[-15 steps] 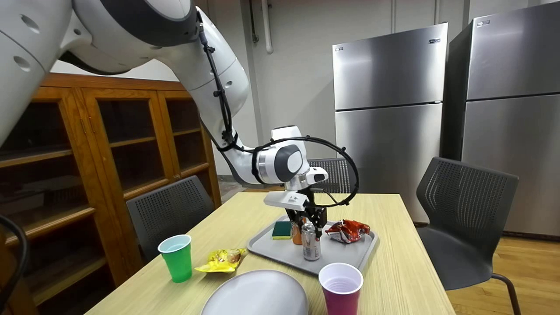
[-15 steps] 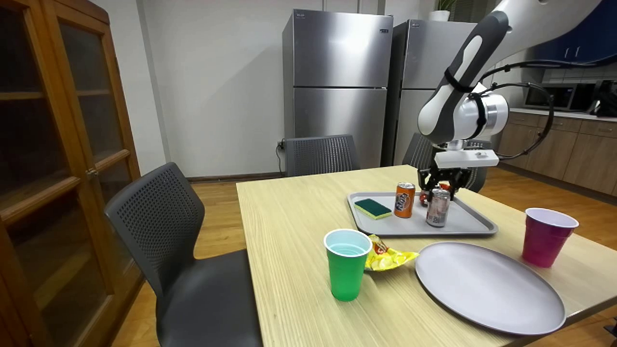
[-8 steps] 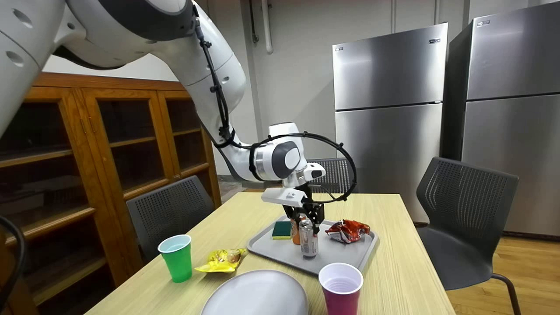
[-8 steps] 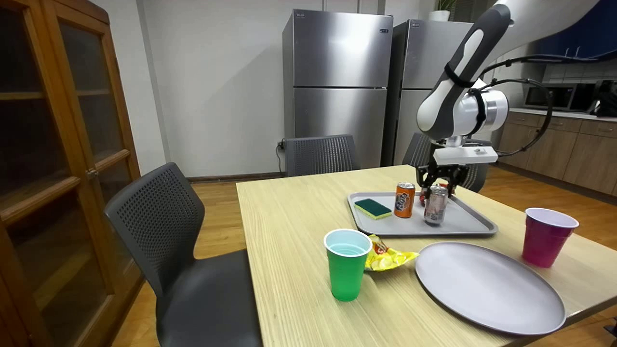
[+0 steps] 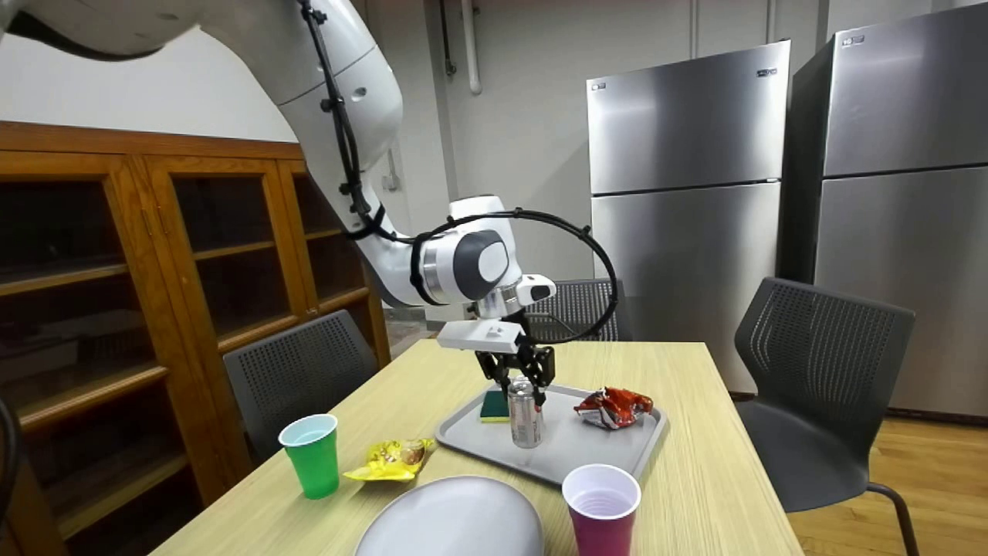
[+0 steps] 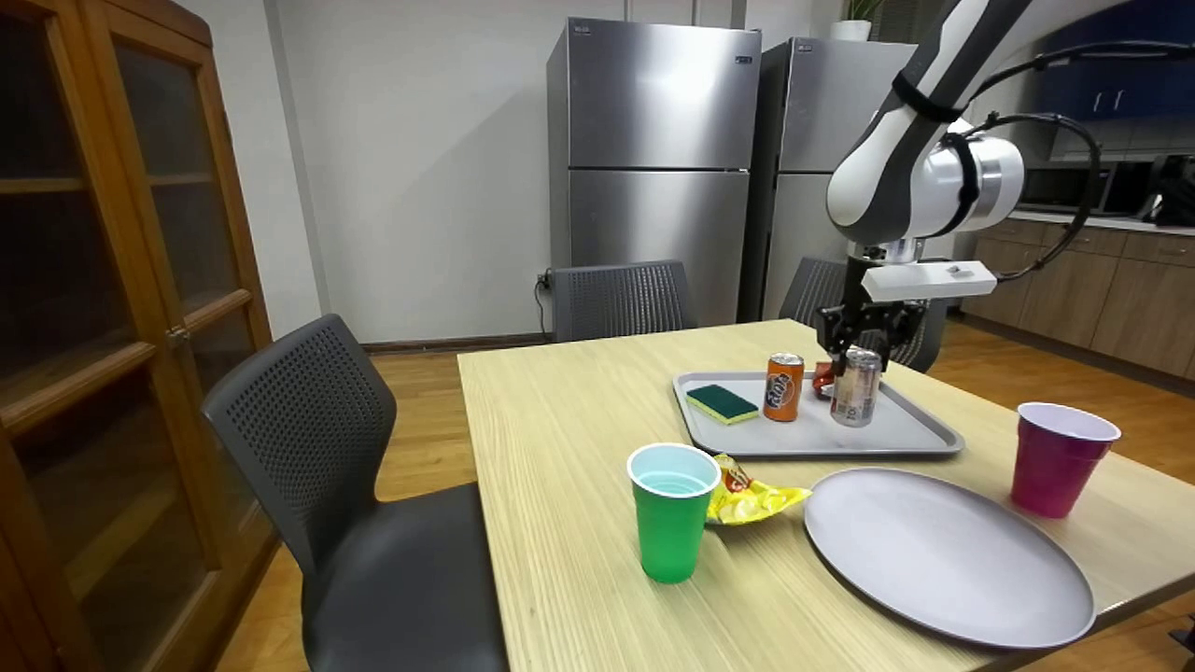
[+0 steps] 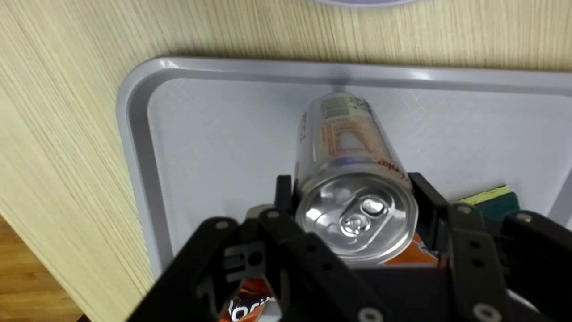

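A silver can (image 6: pixel 856 390) is grasped by the gripper (image 7: pixel 353 191), and its upper part is pressed between the two fingers (image 7: pixel 283 192), seen in the wrist view at about nine and three o'clock of it. The can is held nearly upright over the grey tray (image 6: pixel 904 426); whether the tray is touched by its bottom cannot be told surely. In an exterior view, an orange can (image 6: pixel 782 390) is seen on the tray at nine o'clock from the silver can, and a green and yellow sponge (image 6: pixel 722 403) farther in the same direction. In an exterior view, a red snack bag (image 5: pixel 615 408) is found at three o'clock, also on the tray. On the table (image 5: pixel 702 494), a plate (image 5: pixel 455 517) is placed at seven o'clock, a pink cup (image 5: pixel 603 519) between four and five, a yellow bag (image 5: pixel 390 461) at eight and a green cup (image 5: pixel 312 457) near nine.
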Action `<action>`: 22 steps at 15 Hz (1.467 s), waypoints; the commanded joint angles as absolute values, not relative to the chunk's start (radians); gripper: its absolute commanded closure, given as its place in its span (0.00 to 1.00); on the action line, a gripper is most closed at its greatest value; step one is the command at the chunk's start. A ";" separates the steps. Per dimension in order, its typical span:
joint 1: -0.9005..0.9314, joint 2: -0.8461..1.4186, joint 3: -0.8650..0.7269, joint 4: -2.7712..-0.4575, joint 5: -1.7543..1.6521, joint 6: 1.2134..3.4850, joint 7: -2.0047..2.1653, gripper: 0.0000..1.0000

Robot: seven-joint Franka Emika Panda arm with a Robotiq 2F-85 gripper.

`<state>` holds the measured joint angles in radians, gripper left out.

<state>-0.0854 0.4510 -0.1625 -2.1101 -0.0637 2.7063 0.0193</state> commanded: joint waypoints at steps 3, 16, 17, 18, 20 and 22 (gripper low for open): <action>-0.078 0.323 -0.154 -2.293 -0.148 2.771 -0.039 0.62; -0.090 0.199 -0.110 -2.502 -0.158 2.792 -0.150 0.62; -0.090 0.200 -0.109 -2.508 -0.159 2.795 -0.153 0.62; -0.083 0.205 -0.119 -2.511 -0.177 2.803 -0.141 0.62; -0.080 0.211 -0.127 -2.515 -0.194 2.804 -0.134 0.62; -0.080 0.216 -0.131 -2.518 -0.205 2.809 -0.132 0.62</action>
